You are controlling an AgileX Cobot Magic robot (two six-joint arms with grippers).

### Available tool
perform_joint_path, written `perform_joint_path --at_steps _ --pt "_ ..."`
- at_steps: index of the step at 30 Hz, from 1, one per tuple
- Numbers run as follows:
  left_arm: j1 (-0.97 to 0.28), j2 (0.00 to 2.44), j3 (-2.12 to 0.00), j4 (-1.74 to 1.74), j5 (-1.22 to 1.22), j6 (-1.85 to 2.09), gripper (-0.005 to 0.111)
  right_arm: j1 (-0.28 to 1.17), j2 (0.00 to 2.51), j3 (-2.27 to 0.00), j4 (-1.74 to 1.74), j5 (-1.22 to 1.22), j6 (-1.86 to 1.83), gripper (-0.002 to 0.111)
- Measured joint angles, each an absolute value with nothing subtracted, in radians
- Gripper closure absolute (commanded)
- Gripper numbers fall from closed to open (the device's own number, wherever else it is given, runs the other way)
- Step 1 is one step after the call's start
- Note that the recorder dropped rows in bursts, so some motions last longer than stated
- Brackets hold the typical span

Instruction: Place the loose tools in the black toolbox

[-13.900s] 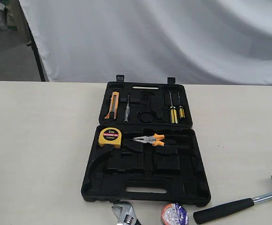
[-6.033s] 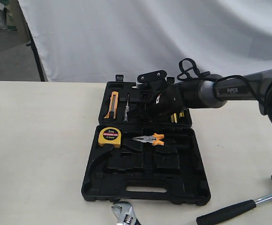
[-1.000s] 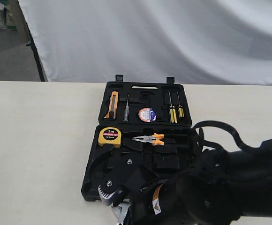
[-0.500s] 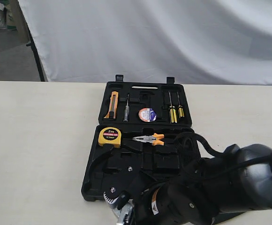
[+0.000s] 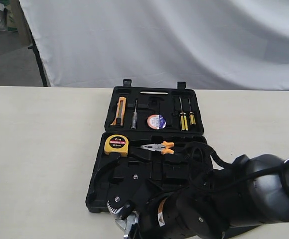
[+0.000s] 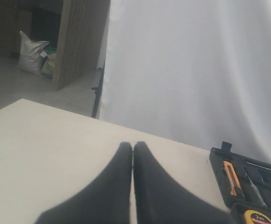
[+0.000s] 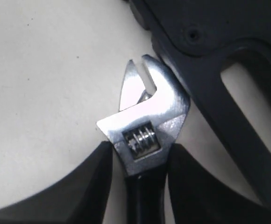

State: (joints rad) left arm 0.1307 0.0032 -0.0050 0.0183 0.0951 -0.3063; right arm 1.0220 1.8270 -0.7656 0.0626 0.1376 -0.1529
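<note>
The black toolbox [image 5: 97,185] lies open mid-table, its rim also showing as toolbox [image 7: 210,56] and toolbox [image 6: 223,173]. The tape roll [image 5: 156,121] sits in a recess of the far half. The silver adjustable wrench [image 7: 147,116] lies on the table just in front of the case, seen in the exterior view as wrench [image 5: 127,227]. My right gripper [image 7: 140,146] is open and low, its fingers either side of the wrench's black handle with slim gaps; right gripper [image 5: 124,219]. The hammer is hidden behind the right arm. My left gripper [image 6: 133,145] is shut and empty above bare table.
A yellow tape measure [image 5: 116,144] and orange-handled pliers [image 5: 159,147] lie in the near half. Screwdrivers [image 5: 186,119] and an orange knife [image 5: 119,110] sit in the far half. The bulky right arm [image 5: 234,204] covers the case's near right corner. A white curtain hangs behind.
The right arm has dropped and edged left at the case's front edge, bringing its fingers down around the wrench. The tape roll, absent from the lid earlier, lies there now.
</note>
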Motion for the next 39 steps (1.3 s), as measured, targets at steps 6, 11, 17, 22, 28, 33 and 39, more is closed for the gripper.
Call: perform_joint_path --at_steps 6,11,17,22,28,33,39 --pt "0.131 0.003 -0.005 0.018 0.095 -0.306 0.106 1.048 1.827 -0.767 0.064 0.138 -0.153 0.109" --pt "0.131 0.003 -0.005 0.018 0.095 -0.306 0.106 1.117 1.827 -0.767 0.064 0.136 -0.179 0.109" --pt "0.131 0.003 -0.005 0.018 0.095 -0.306 0.106 1.177 1.811 -0.767 0.061 0.159 -0.211 0.109" --pt "0.131 0.003 -0.005 0.018 0.095 -0.306 0.106 1.185 1.760 -0.763 0.057 0.242 -0.235 0.109" --pt "0.131 0.003 -0.005 0.018 0.095 -0.306 0.106 1.185 1.692 -0.763 0.057 0.254 -0.251 0.109" --pt "0.131 0.003 -0.005 0.018 0.095 -0.306 0.106 1.185 1.683 -0.763 0.055 0.258 -0.255 0.109" --pt "0.131 0.003 -0.005 0.018 0.095 -0.306 0.106 1.185 1.683 -0.761 0.055 0.224 -0.249 0.109"
